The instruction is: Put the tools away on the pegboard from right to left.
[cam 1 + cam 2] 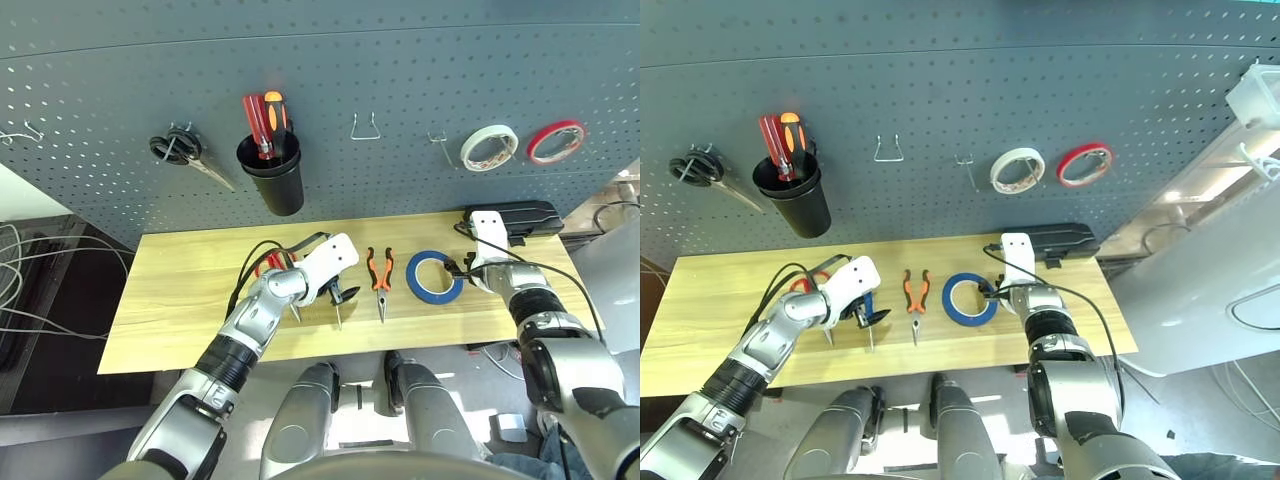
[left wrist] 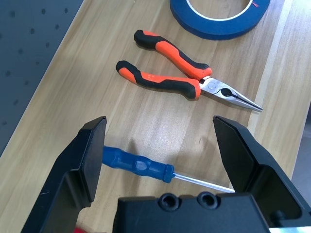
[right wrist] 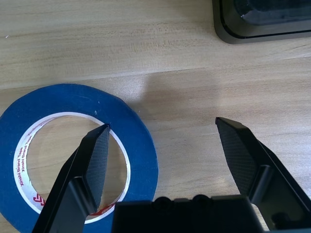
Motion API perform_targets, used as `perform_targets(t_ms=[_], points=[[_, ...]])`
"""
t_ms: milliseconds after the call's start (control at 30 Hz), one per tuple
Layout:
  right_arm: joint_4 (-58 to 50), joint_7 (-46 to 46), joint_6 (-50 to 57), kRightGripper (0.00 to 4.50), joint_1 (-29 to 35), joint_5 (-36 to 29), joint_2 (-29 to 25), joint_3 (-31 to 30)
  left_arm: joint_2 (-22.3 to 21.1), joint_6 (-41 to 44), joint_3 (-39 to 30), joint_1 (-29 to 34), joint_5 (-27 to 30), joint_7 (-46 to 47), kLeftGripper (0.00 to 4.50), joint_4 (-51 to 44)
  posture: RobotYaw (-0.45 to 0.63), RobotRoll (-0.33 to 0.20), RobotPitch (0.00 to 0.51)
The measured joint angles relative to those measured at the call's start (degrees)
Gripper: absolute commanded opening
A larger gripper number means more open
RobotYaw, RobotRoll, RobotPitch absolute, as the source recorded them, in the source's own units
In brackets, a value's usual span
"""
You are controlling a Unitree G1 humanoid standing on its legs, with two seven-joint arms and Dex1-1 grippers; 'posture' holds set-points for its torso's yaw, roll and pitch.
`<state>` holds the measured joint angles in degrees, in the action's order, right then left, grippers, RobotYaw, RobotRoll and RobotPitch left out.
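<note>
**Four tools on the bench, both grippers spread wide**

Grey-blue pegboard backs a pale wooden table. From the head camera, the blue tape roll lies flat at the right of the row, the orange-and-black-handled pliers just left of it, tips toward the robot. The left gripper covers most of the blue-handled screwdriver; only its shaft and part of its handle show. The red-handled scissors are largely hidden behind that arm. The right gripper sits at the tape roll's right edge.

Left wrist view: fingers splayed apart and empty, the screwdriver lying between them, the tape roll cut off by the frame.

Right wrist view: fingers released, one over the roll's hole, one outside it; contact cannot be judged.
</note>
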<state>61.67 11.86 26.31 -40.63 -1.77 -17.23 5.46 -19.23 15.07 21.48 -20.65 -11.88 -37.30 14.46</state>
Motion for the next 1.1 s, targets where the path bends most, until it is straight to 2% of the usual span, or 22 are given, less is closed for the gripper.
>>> perform_targets(t_ms=[333,567,700,867,1100], points=[[-1.79,1.32,2.38,4.48,-0.92,-0.11,-0.49,0.20,0.00,0.63,-0.03,-0.30,0.01,0.28,4.50,-0.97,0.02,0.000,0.248],[-18.94,3.35,13.50,4.48,1.07,-2.30,-0.90,0.62,0.00,0.89,-0.39,-0.34,0.04,0.52,4.50,-1.06,0.00,0.000,0.244],[-25.86,3.54,19.23,4.48,3.58,-3.64,0.94,0.59,0.03,0.88,-0.38,-0.40,0.04,0.53,4.50,-1.06,0.00,0.000,0.242],[-25.34,3.08,20.08,4.48,6.02,-3.44,2.75,-0.67,0.06,0.88,-0.39,-0.62,0.04,0.52,4.50,-1.03,0.02,0.000,0.240],[-21.44,1.92,16.49,4.48,6.54,-1.51,2.39,-2.35,0.05,0.86,-0.40,-0.74,0.14,0.32,4.50,-1.00,0.03,0.000,0.234]])
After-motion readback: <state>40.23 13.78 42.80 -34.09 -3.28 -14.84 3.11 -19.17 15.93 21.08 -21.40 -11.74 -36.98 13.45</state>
